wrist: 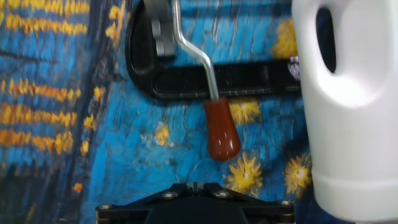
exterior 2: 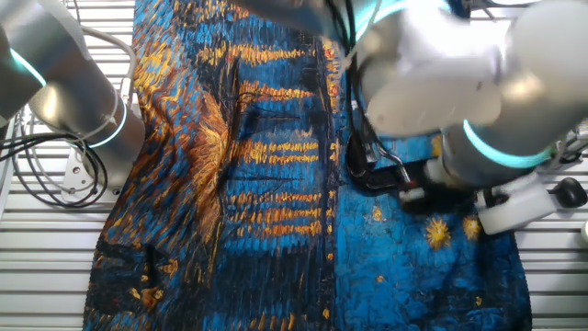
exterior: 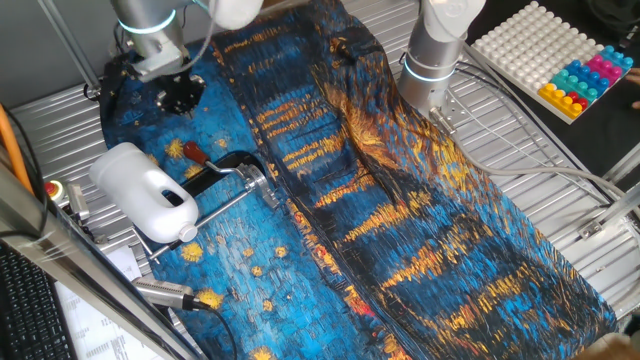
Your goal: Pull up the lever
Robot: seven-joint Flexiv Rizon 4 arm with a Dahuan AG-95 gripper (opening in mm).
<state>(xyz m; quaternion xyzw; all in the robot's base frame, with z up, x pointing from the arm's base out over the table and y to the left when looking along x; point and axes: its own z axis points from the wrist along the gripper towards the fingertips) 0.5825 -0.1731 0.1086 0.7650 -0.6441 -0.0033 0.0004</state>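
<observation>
The short silver lever with its dark red rubbery sleeve (wrist: 222,130) is the handle of the black metal clamp (wrist: 186,81), stiff yet grippy at that sleeve, while the black two-finger gripper (exterior: 181,97) hovers above, its fingers closed.

My lever (wrist: 222,129): dark red sleeve, silver bar. Clamp (wrist: 186,81): black and silver. Jug (wrist: 348,106): plain white. Cloth (exterior: 400,230): blue with orange-yellow streaks and star bursts. Tray (exterior: 545,45): white, multicoloured pegs at one corner.

The arm (exterior: 150,30) reaches down over the table's far corner; its black gripper (exterior: 180,97) hangs just above the surface, holding nothing. The fingers are closed.
</observation>
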